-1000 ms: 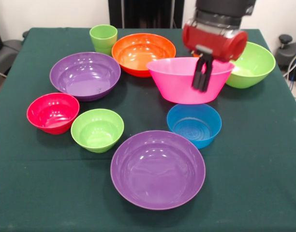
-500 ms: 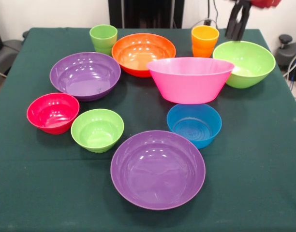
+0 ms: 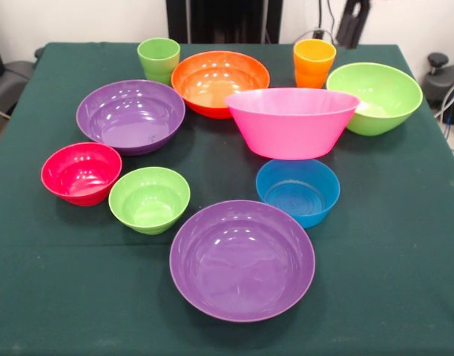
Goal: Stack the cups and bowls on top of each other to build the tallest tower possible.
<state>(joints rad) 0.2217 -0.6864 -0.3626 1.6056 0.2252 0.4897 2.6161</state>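
All bowls and cups stand apart on the green table (image 3: 405, 245); nothing is nested. The huge pink bowl (image 3: 290, 126) sits at centre back, slightly tilted. One purple bowl (image 3: 130, 115) is at the left, the other (image 3: 242, 259) at the front. The orange bowl (image 3: 219, 78) and the large lime bowl (image 3: 375, 96) are at the back. The blue bowl (image 3: 297, 191), red bowl (image 3: 81, 172) and small lime bowl (image 3: 149, 199) stand in the middle. The green cup (image 3: 159, 59) and orange cup (image 3: 314, 63) stand upright at the back. My gripper (image 3: 351, 30) shows only its dark tip at the top edge, high above the orange cup and holding nothing.
The robot's black pedestal (image 3: 223, 18) stands behind the table's far edge. A dark chair (image 3: 4, 78) is at the left and grey equipment (image 3: 446, 78) at the right, both off the table.
My gripper has risen from in front of the pink bowl's right rim up and back to the top edge. The orange cup it hid now shows. The bowls have not moved.
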